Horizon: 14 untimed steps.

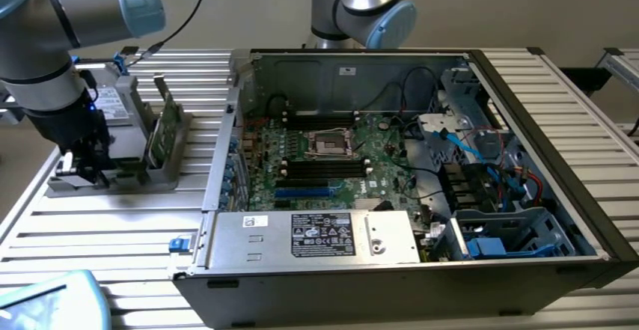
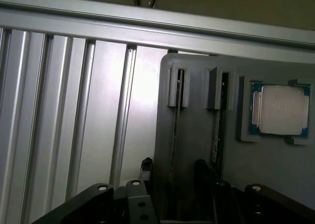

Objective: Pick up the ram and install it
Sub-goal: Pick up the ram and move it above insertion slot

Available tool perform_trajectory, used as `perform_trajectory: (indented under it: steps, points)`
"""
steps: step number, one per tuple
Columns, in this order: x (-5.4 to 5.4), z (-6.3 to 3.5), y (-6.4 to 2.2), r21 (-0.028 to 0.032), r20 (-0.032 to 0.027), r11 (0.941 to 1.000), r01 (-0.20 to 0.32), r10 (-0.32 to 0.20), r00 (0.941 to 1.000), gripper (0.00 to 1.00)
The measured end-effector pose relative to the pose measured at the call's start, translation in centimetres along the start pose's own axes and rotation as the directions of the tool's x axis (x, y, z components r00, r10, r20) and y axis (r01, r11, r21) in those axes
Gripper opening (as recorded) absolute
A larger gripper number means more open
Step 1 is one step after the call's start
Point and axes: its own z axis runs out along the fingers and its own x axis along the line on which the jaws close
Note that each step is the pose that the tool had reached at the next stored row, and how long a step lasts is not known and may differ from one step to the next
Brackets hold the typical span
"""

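Hovered with gripper (image 2: 172, 169) open astride the ram (image 2: 175, 130), directly below between the fingers (image 2: 200, 171), standing on edge, long axis along its holder (image 2: 290, 179) slot.

A slatted metal table (image 1: 120, 233) carries an open computer case (image 1: 399, 300); a grey holder (image 1: 110, 184) rests beside the case, on the exterior view's left.

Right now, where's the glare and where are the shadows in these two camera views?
Wrist view: strong glare on the slatted table, with the grey holder beside it dimmer. Exterior view: even light on the slats, shade inside the computer case.
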Motion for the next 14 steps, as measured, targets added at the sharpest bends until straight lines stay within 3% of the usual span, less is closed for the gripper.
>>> perform_trajectory:
  steps: [4, 10, 14]
  points:
    - [-0.08, 0.05, 0.78, -0.0001, -0.0002, 1.0, 0.0, 0.0, 1.0, 0.47]
    - [-0.09, 0.06, 0.85, 0.0, -0.0001, 1.0, 0.0, 0.0, 1.0, 0.47]
    - [-0.09, 0.06, 0.85, 0.0, -0.0001, 1.0, 0.0, 0.0, 1.0, 0.32]
